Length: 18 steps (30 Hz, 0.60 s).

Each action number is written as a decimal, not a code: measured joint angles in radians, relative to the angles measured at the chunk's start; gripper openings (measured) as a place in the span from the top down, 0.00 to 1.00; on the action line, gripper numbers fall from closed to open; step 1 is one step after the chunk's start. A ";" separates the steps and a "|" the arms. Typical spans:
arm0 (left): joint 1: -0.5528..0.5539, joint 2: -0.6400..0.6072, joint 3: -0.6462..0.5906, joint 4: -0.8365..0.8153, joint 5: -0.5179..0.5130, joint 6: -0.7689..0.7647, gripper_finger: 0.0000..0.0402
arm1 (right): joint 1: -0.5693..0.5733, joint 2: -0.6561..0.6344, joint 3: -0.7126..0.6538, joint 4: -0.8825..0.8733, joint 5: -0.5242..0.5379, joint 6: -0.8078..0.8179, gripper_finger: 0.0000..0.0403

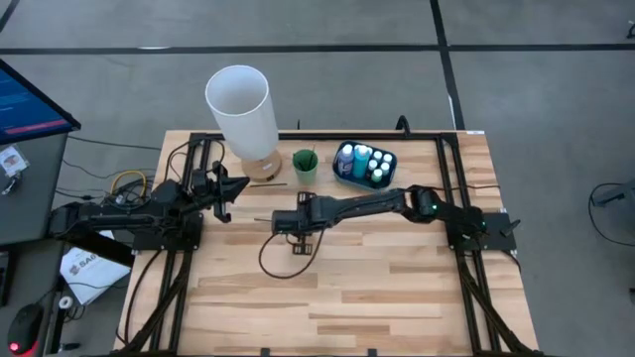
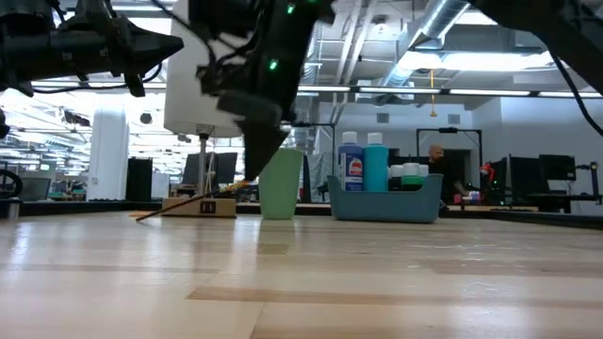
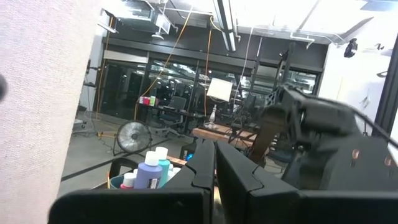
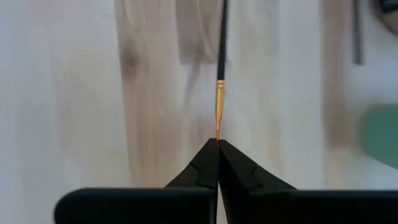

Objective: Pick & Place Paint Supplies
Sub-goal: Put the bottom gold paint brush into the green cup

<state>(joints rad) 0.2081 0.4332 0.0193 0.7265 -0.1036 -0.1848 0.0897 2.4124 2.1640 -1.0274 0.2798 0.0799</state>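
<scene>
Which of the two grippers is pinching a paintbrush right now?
The right gripper, out over the middle of the table, is shut on a thin black paintbrush at its gold ferrule. The left gripper is shut on nothing, near the lamp.

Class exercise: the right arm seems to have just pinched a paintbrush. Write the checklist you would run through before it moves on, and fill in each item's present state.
1. Right gripper shut on the paintbrush: ok, fingertips meet at its gold ferrule.
2. Brush lifted off the table: the gripped end is up, the handle slants down.
3. Green cup upright: ok.
4. Blue tray holds bottles, standing upright: ok.
5. Left gripper shut, parked near the white lamp, apart from the right arm: ok.
</scene>
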 joint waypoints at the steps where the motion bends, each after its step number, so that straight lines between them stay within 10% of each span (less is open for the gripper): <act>1: 0.000 0.000 0.000 0.001 0.000 0.000 0.99 | 0.003 -0.012 0.000 -0.020 0.012 0.000 1.00; 18: 0.000 0.000 0.000 0.000 0.000 0.000 0.99 | 0.002 -0.232 0.003 -0.244 0.243 0.053 1.00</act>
<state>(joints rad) 0.2081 0.4332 0.0193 0.7269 -0.1033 -0.1846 0.0912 2.1805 2.1675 -1.2710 0.5229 0.1326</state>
